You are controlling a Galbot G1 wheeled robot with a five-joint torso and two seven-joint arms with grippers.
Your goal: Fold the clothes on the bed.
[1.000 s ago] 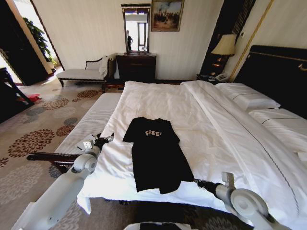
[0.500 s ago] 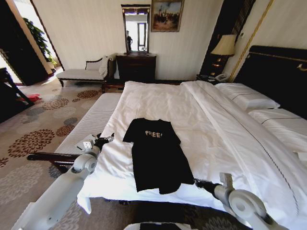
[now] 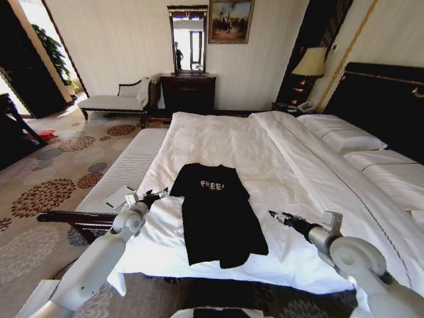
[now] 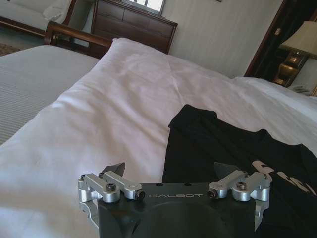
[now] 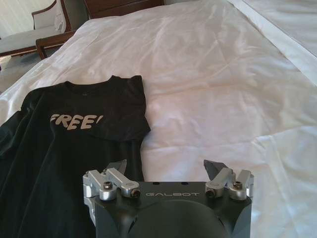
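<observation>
The clothes are one black T-shirt (image 3: 215, 215) with pale "FREE" lettering, lying flat on the white sheet of the bed (image 3: 218, 139), collar away from me and hem toward the near edge. My left gripper (image 3: 159, 194) hovers open just beside the shirt's left sleeve; in the left wrist view the left gripper (image 4: 171, 171) has spread fingers, with the T-shirt (image 4: 237, 148) ahead of them. My right gripper (image 3: 275, 215) is open over the sheet, just right of the shirt's lower part. In the right wrist view the T-shirt (image 5: 69, 134) lies in front of the right gripper (image 5: 166, 166).
A striped white bench (image 3: 126, 169) runs along the bed's left side, with its dark wooden rail (image 3: 73, 217) under my left arm. Pillows (image 3: 344, 136) and a dark headboard (image 3: 384, 99) are at right. A chaise (image 3: 112, 101), dresser (image 3: 189, 91) and lamp (image 3: 309, 63) stand along the far wall.
My right gripper has risen from near the shirt's hem corner and now sits farther up, beside the shirt's right side. My left gripper has shifted slightly right toward the sleeve.
</observation>
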